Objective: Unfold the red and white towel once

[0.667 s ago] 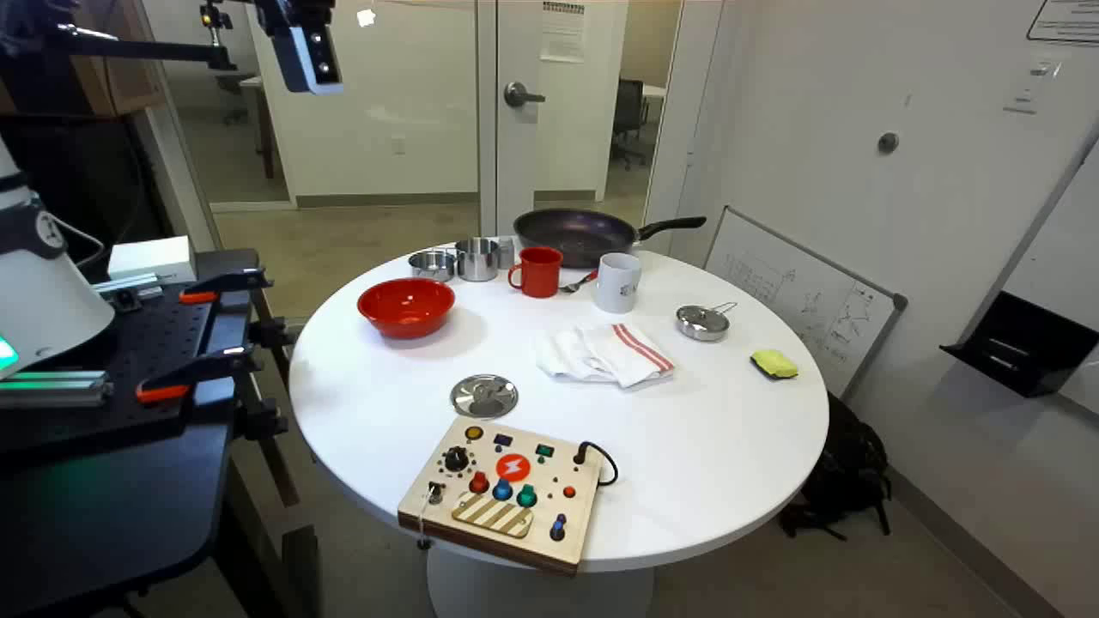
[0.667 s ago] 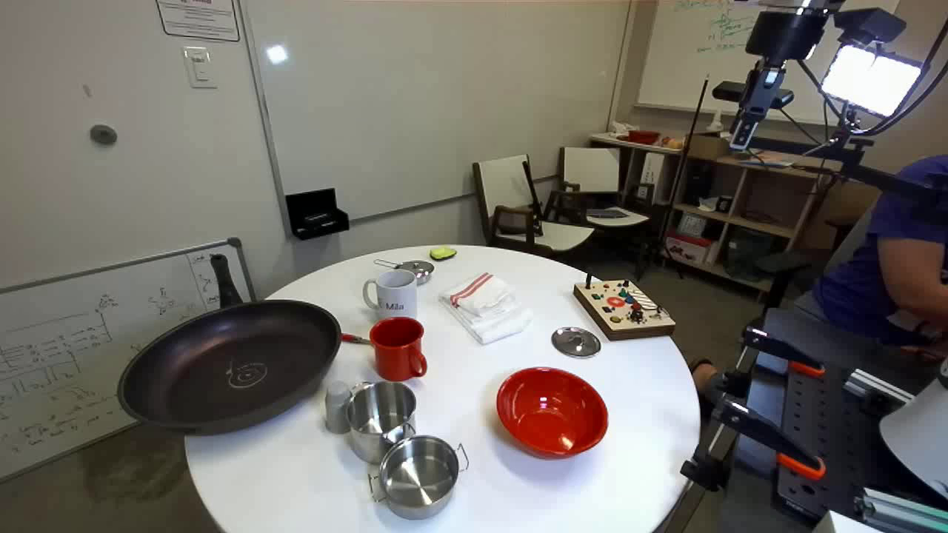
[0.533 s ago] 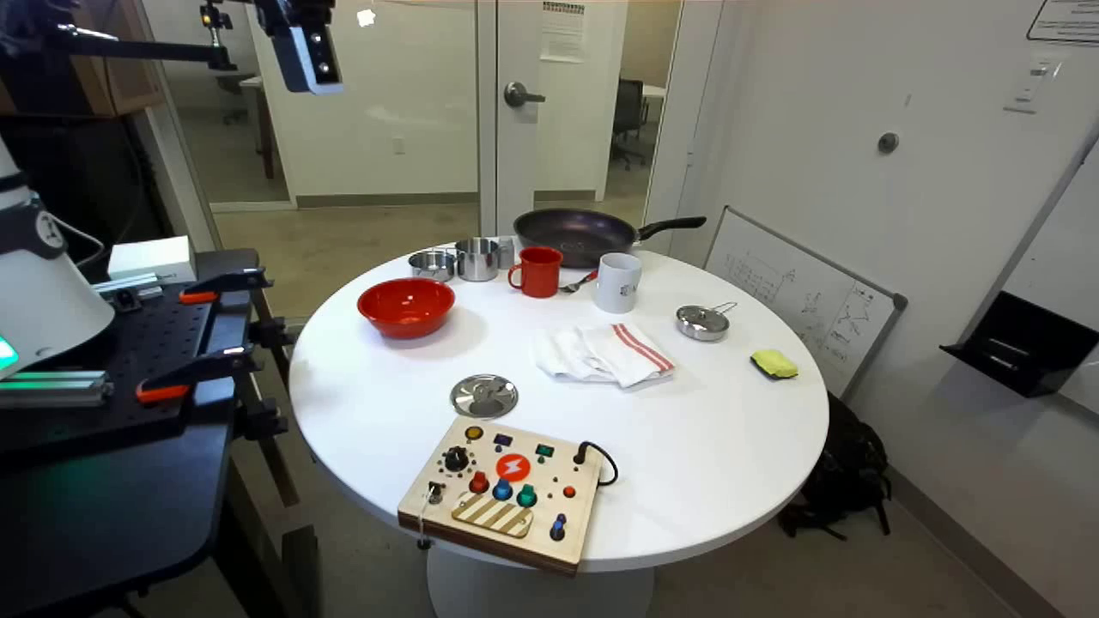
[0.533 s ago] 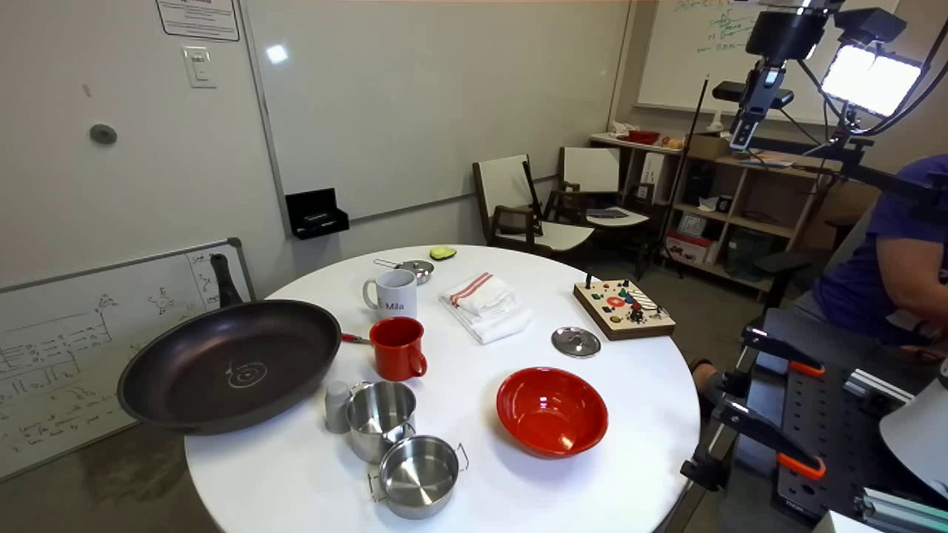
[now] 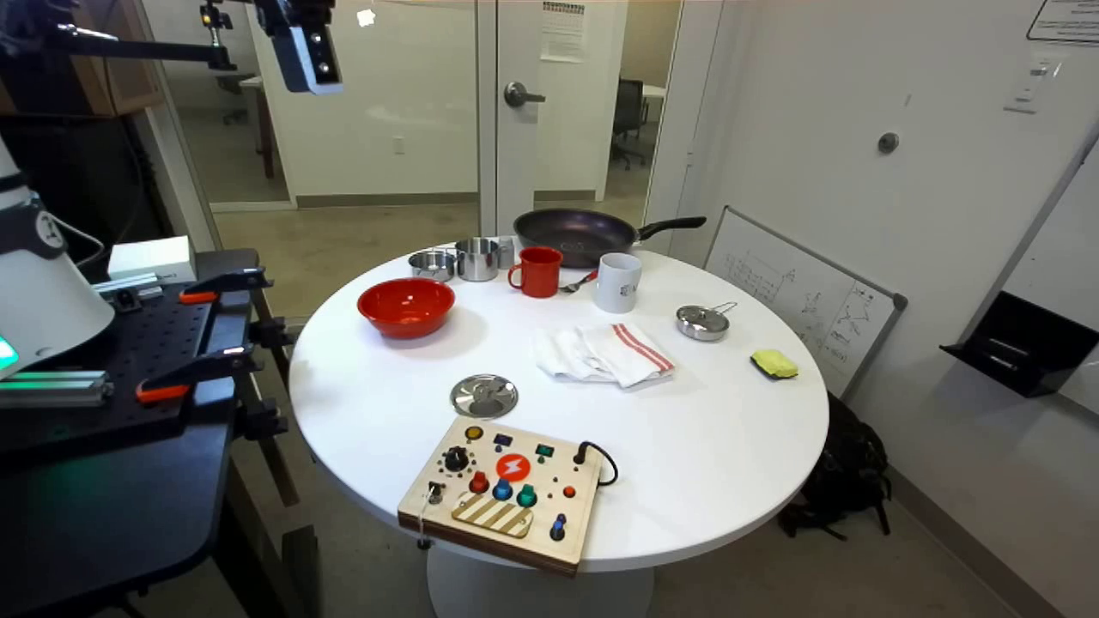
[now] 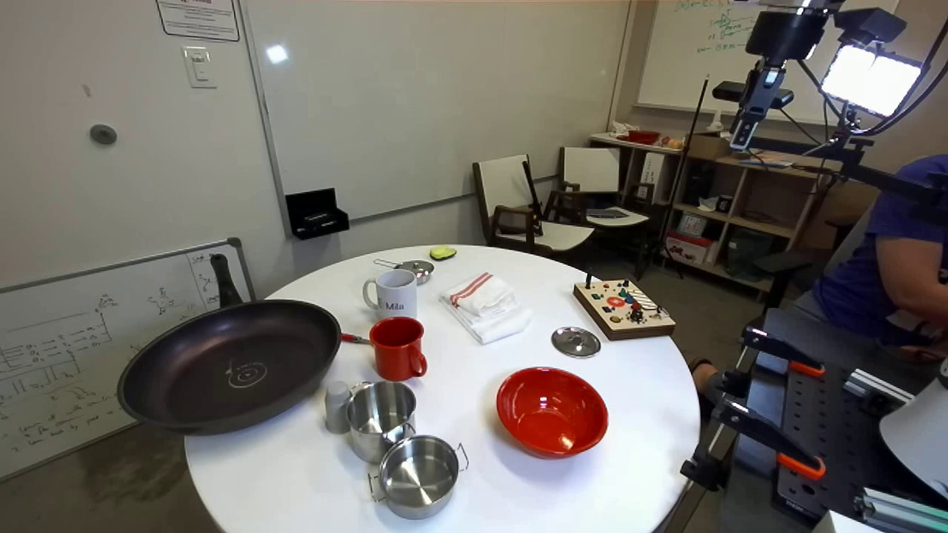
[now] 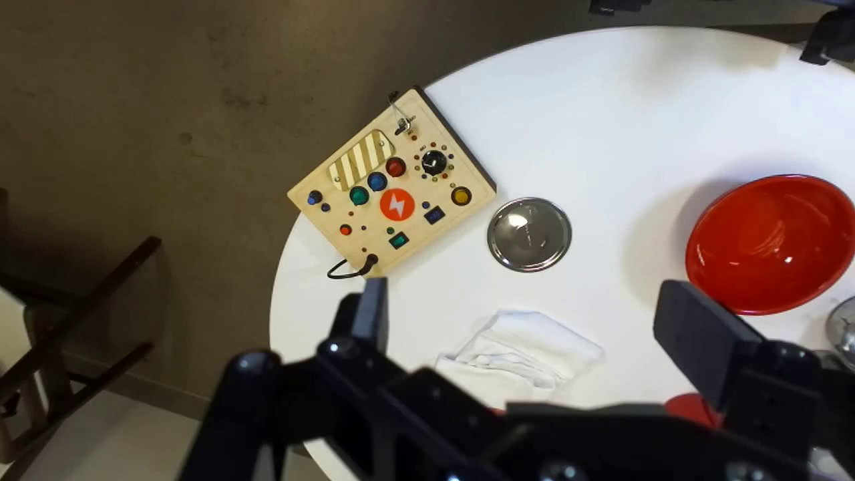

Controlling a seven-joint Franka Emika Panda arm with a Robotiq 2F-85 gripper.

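The red and white towel (image 5: 605, 354) lies folded and a bit rumpled on the white round table, white with red stripes near one end. It also shows in an exterior view (image 6: 485, 307). In the wrist view the towel (image 7: 528, 351) is seen from above, its striped end mostly hidden behind the gripper body. My gripper (image 7: 524, 300) is open with nothing between its fingers. It is high above and apart from the towel, and shows at the top of both exterior views (image 5: 313, 64) (image 6: 749, 122).
Around the towel stand a white mug (image 5: 617, 283), a red mug (image 5: 540, 272), a metal lid (image 5: 484, 396), a red bowl (image 5: 406, 307) and a small lidded pan (image 5: 702, 323). A wooden control box (image 5: 502, 493), a yellow sponge (image 5: 774, 364), a large pan (image 6: 229, 366) and metal pots (image 6: 418, 477) stand farther out.
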